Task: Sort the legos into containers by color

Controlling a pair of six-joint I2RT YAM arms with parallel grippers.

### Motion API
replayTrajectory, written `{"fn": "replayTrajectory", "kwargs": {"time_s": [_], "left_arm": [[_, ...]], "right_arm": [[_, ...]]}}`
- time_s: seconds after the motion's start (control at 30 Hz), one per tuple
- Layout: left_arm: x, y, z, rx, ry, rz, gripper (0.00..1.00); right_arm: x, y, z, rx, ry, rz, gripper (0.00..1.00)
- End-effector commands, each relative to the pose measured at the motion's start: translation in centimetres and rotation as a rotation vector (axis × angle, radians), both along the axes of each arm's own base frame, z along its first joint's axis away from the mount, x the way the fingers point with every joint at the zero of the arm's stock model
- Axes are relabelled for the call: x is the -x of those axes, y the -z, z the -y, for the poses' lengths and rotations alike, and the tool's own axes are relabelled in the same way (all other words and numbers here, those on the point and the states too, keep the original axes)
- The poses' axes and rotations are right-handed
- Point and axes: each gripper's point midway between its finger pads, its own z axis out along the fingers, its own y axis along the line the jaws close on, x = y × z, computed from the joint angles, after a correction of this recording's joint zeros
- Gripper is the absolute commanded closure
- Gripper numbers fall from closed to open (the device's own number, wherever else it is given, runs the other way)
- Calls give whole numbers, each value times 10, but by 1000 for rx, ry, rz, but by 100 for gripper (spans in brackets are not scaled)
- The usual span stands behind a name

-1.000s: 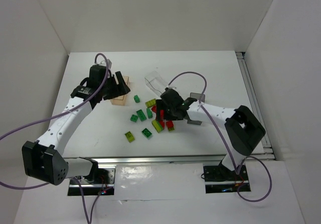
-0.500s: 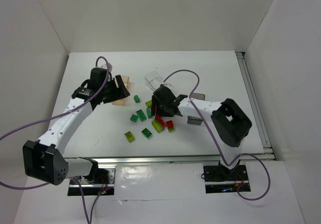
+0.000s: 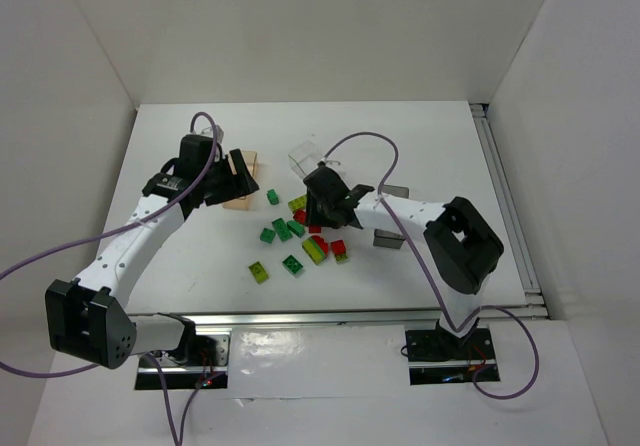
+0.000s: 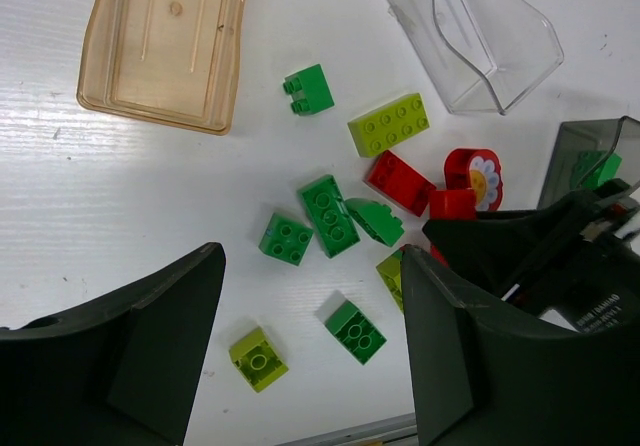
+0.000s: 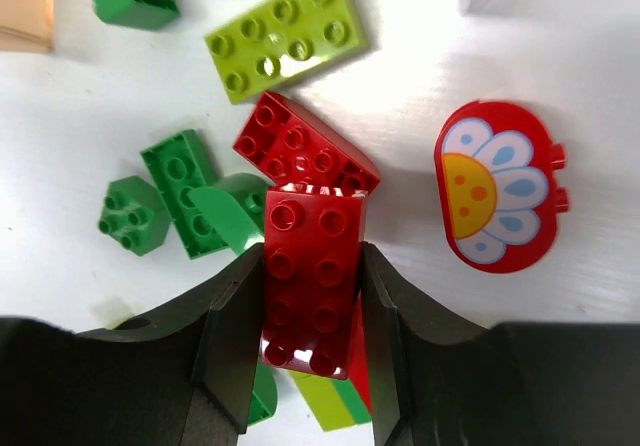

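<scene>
- R jaws: closed on a red brick (image 5: pixel 312 286), one jaw on each long side, nothing else in the grip
- Brick's long axis runs straight out along the jaws, so the grip is across its narrow width; can't tell if it's off the tabletop (image 3: pixel 420 136) yet
- Its far end touches a 2nd red brick (image 5: pixel 305 146); green bricks (image 5: pixel 180 191) just beside on one side, lime brick (image 5: pixel 285 31) beyond, red flower piece (image 5: pixel 497 199) near on the other side
- L jaws: wide open, empty, hanging over the tabletop by the tan tub (image 4: pixel 165 26), looking down on the pile
- Tubs: clear tub (image 3: pixel 308 159) sits just past the pile, roughly ahead of the R jaws; dark tub (image 4: pixel 590 146) is beside the R forearm (image 3: pixel 410 209), w/ sth green showing through its wall; tan tub is over on the L side, looks empty
- Judgement: step in hand = lift red brick & carry it to a tub; R arm is the nearer one and has the grip; clear tub looks like the closest free one
- Risk: 2nd red brick could drag along on lift-off
</scene>
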Motion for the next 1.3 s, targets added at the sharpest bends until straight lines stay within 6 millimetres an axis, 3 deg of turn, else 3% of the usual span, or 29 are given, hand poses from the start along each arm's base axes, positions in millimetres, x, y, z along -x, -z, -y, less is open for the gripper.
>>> {"fn": "replayTrajectory", "kwargs": {"time_s": [0.0, 0.13, 0.2, 0.23, 0.27, 0.4, 0.43, 0.47, 0.5, 0.53, 0.57, 0.6, 0.67, 0.7, 0.77, 0.8, 0.83, 0.87, 0.93, 1.07, 1.27], "left_arm": [[-1, -7, -6, -10, -1, 33, 21], [-3, -6, -10, 0, -37, 16, 21], [-5, -3, -11, 11, -49, 3, 21], [-6, -3, -15, 11, -61, 3, 21], [-6, -3, -15, 11, -61, 3, 21], [-4, 0, -14, 16, -53, -8, 21], [-5, 3, -17, 14, -63, -17, 21], [-5, 4, -17, 14, -63, -17, 21], [-6, 7, -17, 12, -63, -26, 21], [-6, 7, -17, 6, -56, -24, 21], [-6, 7, -17, 6, -56, -24, 21], [-6, 10, -17, 4, -56, -33, 21], [-5, 13, -17, 2, -56, -42, 21], [-5, 13, -17, 2, -56, -42, 21], [-5, 13, -17, 2, -56, -42, 21], [-4, 10, -17, 4, -56, -33, 21], [-4, 10, -17, 4, -56, -33, 21], [-4, 7, -18, 6, -56, -24, 21], [-4, 8, -19, 0, -63, -22, 21], [-3, 4, -19, 2, -63, -12, 21], [-2, 1, -16, 18, -48, -6, 21]], "right_arm": [[-23, -73, -6, -38, 19, 175, 68], [-58, -102, 4, -14, 43, 254, 68], [-81, -93, 11, 35, 49, 263, 68], [-94, -106, 7, 27, 53, 288, 68], [-108, -89, 9, 61, 55, 274, 68], [-152, -77, 4, 80, 87, 268, 66], [-160, -76, 2, 84, 96, 277, 62], [-176, -90, -1, 60, 115, 308, 53], [-185, -73, 2, 79, 124, 287, 35], [-186, -69, -1, 86, 114, 266, 25], [-195, -81, -1, 73, 126, 284, 16], [-196, -77, 1, 89, 131, 276, 16], [-193, -88, 5, 79, 142, 300, 16], [-177, -93, 10, 92, 129, 304, 16], [-162, -102, 15, 80, 130, 332, 27], [-139, -74, 27, 127, 117, 284, 31], [-123, -97, 30, 98, 111, 317, 35], [-114, -96, 37, 95, 111, 320, 35], [-76, -78, 51, 118, 81, 272, 35], [-37, -40, 64, 157, 33, 178, 19], [-30, -3, 61, 208, -31, 95, 15]]}}
